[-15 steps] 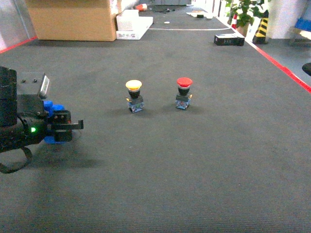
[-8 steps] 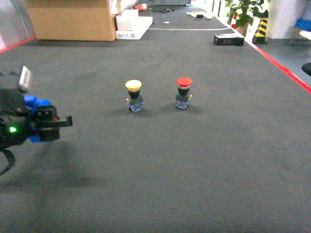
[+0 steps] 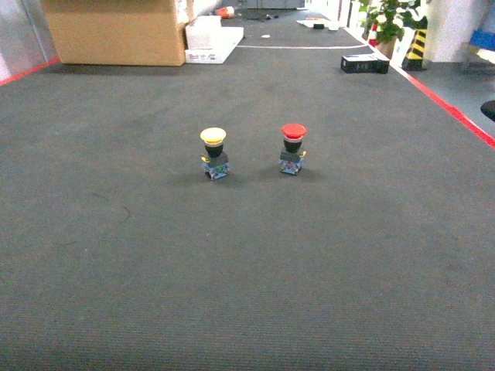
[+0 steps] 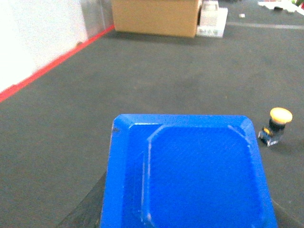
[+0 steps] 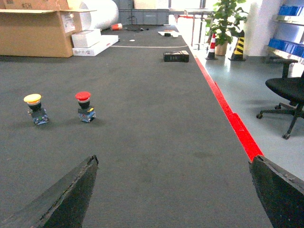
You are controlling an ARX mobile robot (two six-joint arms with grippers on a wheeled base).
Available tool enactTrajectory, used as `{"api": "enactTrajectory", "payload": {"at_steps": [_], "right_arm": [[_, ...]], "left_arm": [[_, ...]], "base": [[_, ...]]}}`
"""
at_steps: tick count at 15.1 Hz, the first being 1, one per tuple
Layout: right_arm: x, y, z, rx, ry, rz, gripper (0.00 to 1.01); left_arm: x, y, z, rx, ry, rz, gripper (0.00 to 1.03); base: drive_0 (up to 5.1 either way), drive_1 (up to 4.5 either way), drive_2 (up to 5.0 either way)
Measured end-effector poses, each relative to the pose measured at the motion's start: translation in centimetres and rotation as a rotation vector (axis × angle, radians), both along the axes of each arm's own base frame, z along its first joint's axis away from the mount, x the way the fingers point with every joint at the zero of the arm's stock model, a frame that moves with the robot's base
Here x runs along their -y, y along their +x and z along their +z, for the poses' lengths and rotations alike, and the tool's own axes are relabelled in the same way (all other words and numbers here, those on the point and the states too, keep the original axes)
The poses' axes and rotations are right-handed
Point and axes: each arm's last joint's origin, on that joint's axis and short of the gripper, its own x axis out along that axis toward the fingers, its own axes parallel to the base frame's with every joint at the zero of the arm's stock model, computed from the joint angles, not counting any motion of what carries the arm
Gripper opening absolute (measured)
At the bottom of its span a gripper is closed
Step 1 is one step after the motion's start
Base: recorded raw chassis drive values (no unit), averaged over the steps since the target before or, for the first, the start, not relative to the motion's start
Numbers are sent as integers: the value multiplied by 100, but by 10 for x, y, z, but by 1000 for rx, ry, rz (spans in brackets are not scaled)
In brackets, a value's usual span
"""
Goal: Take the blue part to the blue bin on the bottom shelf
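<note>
Left wrist view: a bright-blue boxy block with clipped corners, taken to be the blue part (image 4: 190, 171), fills the lower frame directly in front of the left tool (image 4: 187, 209). Dark finger (image 4: 88, 204) edges show at its lower left and lower right flanks, so the tool is judged to be pinching the part; the contact itself is hidden under the block. The part's broad face is turned up to the camera. Its long axis cannot be determined.

Right wrist view: the right tool (image 5: 173, 161) is spread wide and holds nothing, with bare dark grey carpet floor (image 5: 166, 118) between its fingers.

Head view: neither arm appears. A yellow-capped push button (image 3: 213, 151) and a red-capped push button (image 3: 292, 147) stand upright on the floor, apart from each other. The yellow one lies ahead and to the right of the left tool.

Neither the blue bin nor the bottom shelf can be identified in any view. Assessment: the part rides with the left arm, and which way the bin lies from that tool cannot be stated.
</note>
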Motion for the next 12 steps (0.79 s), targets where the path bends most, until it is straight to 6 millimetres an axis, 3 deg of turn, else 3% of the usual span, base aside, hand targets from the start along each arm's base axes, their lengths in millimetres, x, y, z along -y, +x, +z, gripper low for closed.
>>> {"api": "enactTrajectory", "payload": {"at_steps": [3, 4, 12], "right_arm": [[0, 0, 0, 0, 0, 0, 98], [0, 0, 0, 0, 0, 0, 98], [0, 0, 0, 0, 0, 0, 98]], "left_arm": [[3, -75, 21, 89, -25, 19, 43], [5, -77, 13, 51, -42, 29, 43], [4, -77, 13, 57, -77, 27, 43]], "base": [[0, 0, 0], [0, 0, 0], [0, 0, 0]]}}
